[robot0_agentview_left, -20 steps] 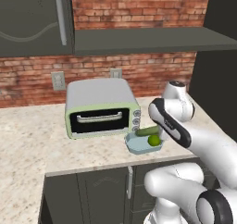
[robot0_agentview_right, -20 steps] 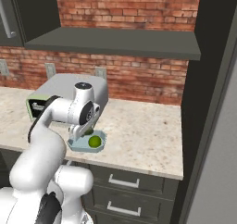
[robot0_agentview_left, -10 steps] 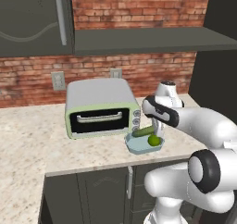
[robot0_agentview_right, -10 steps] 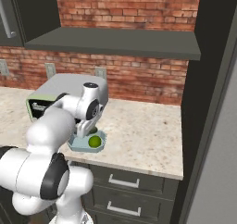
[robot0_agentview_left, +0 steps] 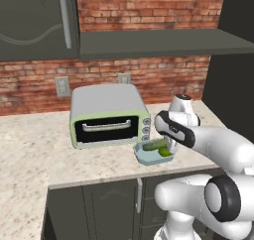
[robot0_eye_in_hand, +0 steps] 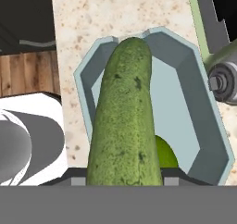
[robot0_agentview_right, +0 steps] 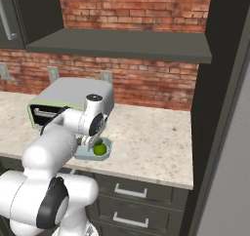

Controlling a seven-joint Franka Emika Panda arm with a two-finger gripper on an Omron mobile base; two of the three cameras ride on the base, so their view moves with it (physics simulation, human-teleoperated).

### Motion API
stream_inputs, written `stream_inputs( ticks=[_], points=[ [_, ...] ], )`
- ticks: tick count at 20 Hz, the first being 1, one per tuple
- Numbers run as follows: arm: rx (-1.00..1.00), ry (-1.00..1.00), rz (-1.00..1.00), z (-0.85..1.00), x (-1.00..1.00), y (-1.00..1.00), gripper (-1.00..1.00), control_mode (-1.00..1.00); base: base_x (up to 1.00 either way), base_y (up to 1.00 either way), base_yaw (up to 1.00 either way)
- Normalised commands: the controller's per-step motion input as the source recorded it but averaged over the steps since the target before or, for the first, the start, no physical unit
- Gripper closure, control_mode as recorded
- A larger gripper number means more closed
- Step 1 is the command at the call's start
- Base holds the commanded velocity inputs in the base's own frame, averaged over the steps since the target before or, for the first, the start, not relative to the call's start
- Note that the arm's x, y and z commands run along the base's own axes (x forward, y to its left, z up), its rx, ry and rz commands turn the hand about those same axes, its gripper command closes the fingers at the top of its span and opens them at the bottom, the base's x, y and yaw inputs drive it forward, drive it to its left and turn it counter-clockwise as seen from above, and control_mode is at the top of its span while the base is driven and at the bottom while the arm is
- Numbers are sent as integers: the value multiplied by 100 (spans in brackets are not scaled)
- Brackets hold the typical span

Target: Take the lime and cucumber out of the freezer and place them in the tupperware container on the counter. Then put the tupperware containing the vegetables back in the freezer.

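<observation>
Fingers grasp cucumber [robot0_eye_in_hand: 124, 121], long axis lengthwise over tupperware container [robot0_eye_in_hand: 199, 107], lime [robot0_eye_in_hand: 165, 153] beneath

we see the cucumber [robot0_eye_in_hand: 124, 121] running long from the bottom edge up across the tupperware container [robot0_eye_in_hand: 203, 126], its tip at the far rim; the lime [robot0_eye_in_hand: 165, 153] peeks beside it inside

I count one cucumber [robot0_eye_in_hand: 124, 121], one lime [robot0_agentview_right: 99, 149], one container [robot0_eye_in_hand: 196, 121], one toaster oven [robot0_agentview_left: 106, 115], below my gripper [robot0_agentview_left: 168, 144].
</observation>
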Motion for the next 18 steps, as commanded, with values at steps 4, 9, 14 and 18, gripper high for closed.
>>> stream_inputs(
  ticks=[4,9,14,18],
  points=[
    [0,0,0,-24,21,0,100,-100,0,0,0],
    [0,0,0,-22,34,0,100,-100,0,0,0],
    [0,0,0,-24,23,4,100,-100,0,0,0],
    [0,0,0,-19,1,6,100,-100,0,0,0]
  ],
)
